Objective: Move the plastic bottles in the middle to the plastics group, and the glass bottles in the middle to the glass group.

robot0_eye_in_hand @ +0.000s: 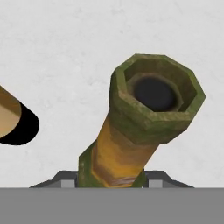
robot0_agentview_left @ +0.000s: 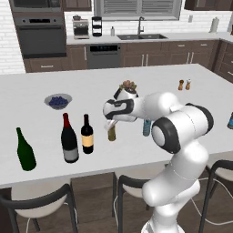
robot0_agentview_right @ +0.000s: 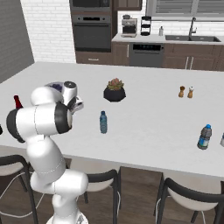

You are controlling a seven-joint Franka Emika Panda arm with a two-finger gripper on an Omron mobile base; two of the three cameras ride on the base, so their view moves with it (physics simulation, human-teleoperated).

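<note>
My gripper (robot0_agentview_left: 110,124) reaches down over the slim olive-brown glass bottle (robot0_agentview_left: 111,133), which stands mid-counter. From the hand view the bottle (robot0_eye_in_hand: 148,109) shows its open mouth, and its neck fills the gap of the gripper (robot0_eye_in_hand: 111,180), touching both fingertips (robot0_eye_in_hand: 65,180). The black wine bottle with tan-yellow label (robot0_agentview_left: 87,135) stands just left. Further left are the red-topped grey-label bottle (robot0_agentview_left: 69,139) and the plain green bottle (robot0_agentview_left: 25,150). The small translucent blue bottle (robot0_agentview_right: 103,122) stands right of my arm. The plastics group's blue bottle (robot0_agentview_right: 204,137) is far right.
A bowl of blueberries (robot0_agentview_left: 58,100) and a potted succulent (robot0_agentview_right: 115,90) sit further back on the white counter (robot0_agentview_left: 41,86). Salt and pepper shakers (robot0_agentview_right: 186,92) stand back right. Stools (robot0_agentview_left: 38,200) line the near edge.
</note>
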